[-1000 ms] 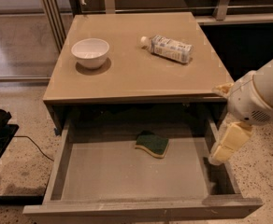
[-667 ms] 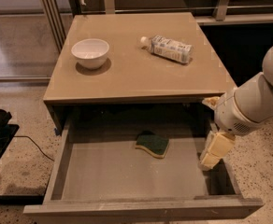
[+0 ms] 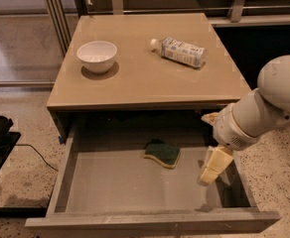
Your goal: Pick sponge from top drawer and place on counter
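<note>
**A:** Start at the bottom of the frame. What's nearest?

**B:** The top drawer [image 3: 85,192], pulled fully out, so its flat grey floor is open from above. That leaves the arm room to come down into it.

**A:** And the gripper?

**B:** The gripper [image 3: 213,166] hangs lower right, pointing down inside the drawer's right end, just above the floor. It is fully open. It has hold of nothing.

**A:** Where's the sponge?

**B:** The sponge [image 3: 162,154] lies flat, green side up, at centre frame towards the back of the drawer. It is left of the gripper, near it but clearly apart. I'd say the reach is underway and the grasp not yet made.

**A:** Further back?

**B:** The counter [image 3: 145,83] fills the upper middle. A white bowl [image 3: 97,56] stands upper left and a bottle [image 3: 181,51] lies on its side upper right. There is bare top between and in front of them, which looks a sensible spot for the sponge.

**A:** What has changed from a second ago?

**B:** The gripper was out by the drawer's right wall. It has since swung leftward and a little lower, closing on the sponge. The sponge, bowl and bottle haven't shifted.
</note>
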Available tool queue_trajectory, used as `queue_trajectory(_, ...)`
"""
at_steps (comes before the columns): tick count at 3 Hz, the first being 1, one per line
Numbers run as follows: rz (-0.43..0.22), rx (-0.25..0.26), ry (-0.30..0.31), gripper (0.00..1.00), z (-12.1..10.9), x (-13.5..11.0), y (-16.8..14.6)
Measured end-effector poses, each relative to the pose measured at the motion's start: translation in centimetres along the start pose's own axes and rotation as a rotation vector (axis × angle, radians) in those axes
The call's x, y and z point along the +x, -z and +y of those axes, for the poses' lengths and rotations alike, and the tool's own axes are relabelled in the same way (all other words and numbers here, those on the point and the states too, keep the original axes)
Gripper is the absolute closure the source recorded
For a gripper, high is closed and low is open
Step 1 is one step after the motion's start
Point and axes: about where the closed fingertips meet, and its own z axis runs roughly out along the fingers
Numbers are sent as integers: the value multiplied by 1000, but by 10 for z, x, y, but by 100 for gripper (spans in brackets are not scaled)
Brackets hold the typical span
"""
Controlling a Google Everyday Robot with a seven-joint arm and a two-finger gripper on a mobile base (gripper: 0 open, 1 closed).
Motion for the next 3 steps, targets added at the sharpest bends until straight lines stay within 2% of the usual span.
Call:
queue_trajectory(1, -45, -77, -10, 0, 2, -5, -54)
queue_trajectory(2, -78, -117, -15, 0, 0, -10, -87)
queue_trajectory(3, -148, -89, -17, 0, -2, -18, -104)
